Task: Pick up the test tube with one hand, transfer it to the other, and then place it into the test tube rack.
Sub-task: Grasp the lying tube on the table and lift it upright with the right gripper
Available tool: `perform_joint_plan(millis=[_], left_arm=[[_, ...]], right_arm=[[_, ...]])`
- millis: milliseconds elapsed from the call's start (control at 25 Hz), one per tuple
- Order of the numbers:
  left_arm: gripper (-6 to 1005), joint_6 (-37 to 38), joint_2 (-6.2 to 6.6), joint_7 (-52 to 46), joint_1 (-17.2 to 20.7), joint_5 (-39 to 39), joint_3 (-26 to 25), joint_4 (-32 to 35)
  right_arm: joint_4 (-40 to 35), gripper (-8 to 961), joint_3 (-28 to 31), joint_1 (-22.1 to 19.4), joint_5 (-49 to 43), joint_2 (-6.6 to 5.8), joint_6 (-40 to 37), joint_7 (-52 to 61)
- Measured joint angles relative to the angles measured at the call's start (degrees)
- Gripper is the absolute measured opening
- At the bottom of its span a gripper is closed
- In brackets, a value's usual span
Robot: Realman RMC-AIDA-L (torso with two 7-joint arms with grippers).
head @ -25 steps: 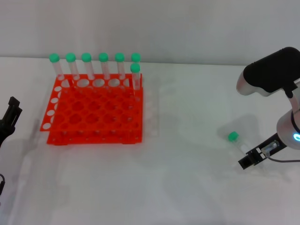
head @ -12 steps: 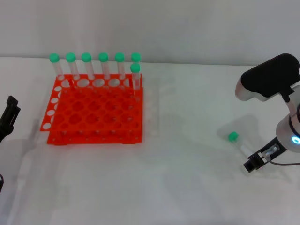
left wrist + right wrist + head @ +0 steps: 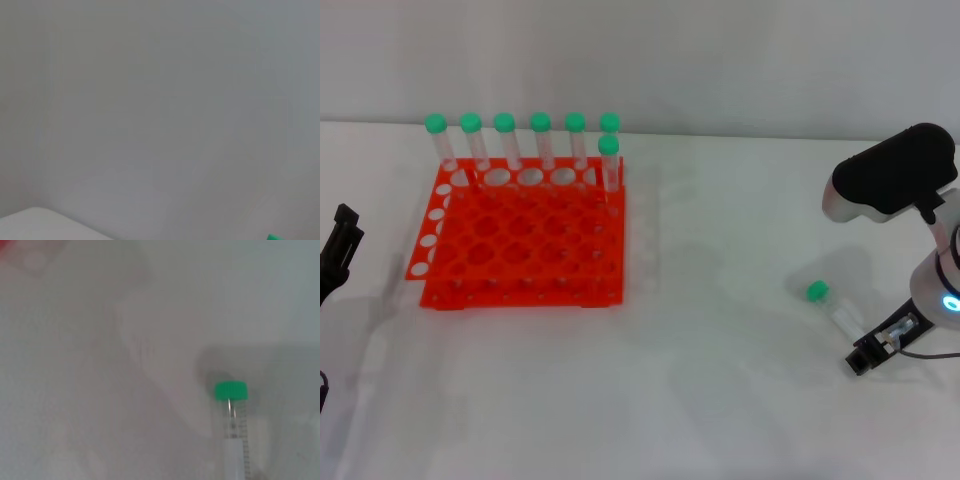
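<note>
The test tube [image 3: 830, 306] lies flat on the white table at the right, its green cap [image 3: 817, 291] pointing toward the rack. It also shows in the right wrist view [image 3: 233, 420], cap away from the camera. My right gripper [image 3: 876, 349], on the silver-white wrist, sits low over the table just beyond the tube's tip and holds nothing that I can see. The orange-red test tube rack [image 3: 520, 245] stands at the left with several green-capped tubes along its back row. My left gripper [image 3: 336, 256] is parked at the far left edge.
The white table [image 3: 720, 400] spreads between the rack and the loose tube. A grey wall rises behind it. The left wrist view shows only wall, a table corner and a speck of green [image 3: 273, 237].
My right gripper has drawn back to the right and toward the table's front, away from the tube. The tube lies where it was. The left arm has barely moved.
</note>
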Motion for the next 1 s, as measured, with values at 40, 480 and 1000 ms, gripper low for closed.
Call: perform_joint_plan(millis=[40,480,1000], left_arm=[[872,0.0,-0.03,0.0,0.0,0.0,0.0,0.0],[872,-0.6,-0.1,0.0,0.7,-0.1,-0.1,0.0],[873,-1.9,-0.11,-0.1,1.0,-0.1,0.1,0.0]], right_arm=[[1.2,508,0.0,0.5,0.1,0.01,-0.2,-0.2],[5.1,486,0.6,2.6,1.9,-0.09,-1.3,-2.2],[5.6,235,3.1,2.4,1.6,-0.17,-1.6,-4.2]])
